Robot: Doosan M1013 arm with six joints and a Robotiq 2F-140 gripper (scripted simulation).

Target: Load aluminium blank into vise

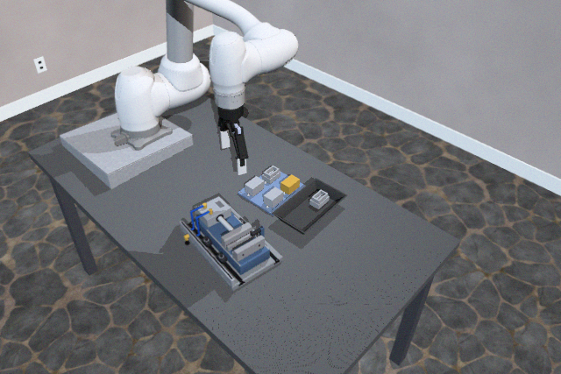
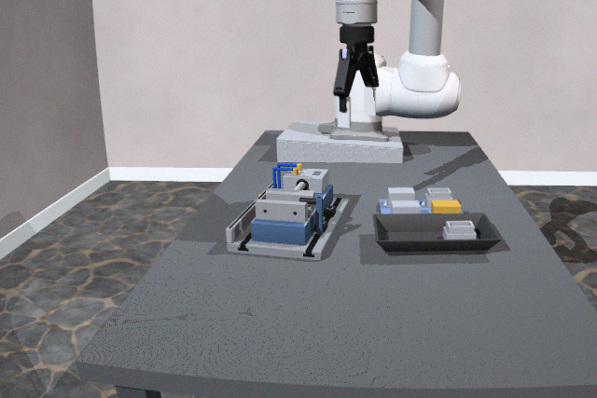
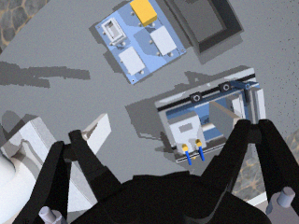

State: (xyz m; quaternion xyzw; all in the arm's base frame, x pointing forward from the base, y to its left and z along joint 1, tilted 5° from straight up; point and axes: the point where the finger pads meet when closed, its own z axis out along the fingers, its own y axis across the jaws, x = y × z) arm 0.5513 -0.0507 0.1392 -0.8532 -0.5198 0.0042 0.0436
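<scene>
Open gripper hangs above table, near infeed plate.

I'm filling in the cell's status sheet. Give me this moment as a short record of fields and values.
gripper: open, empty, high above the table
vise: open, nothing seen between the jaws
infeed plate: two aluminium blanks, one brass blank, one pocketed finished part
outfeed tray: one finished part, pocket up
</scene>
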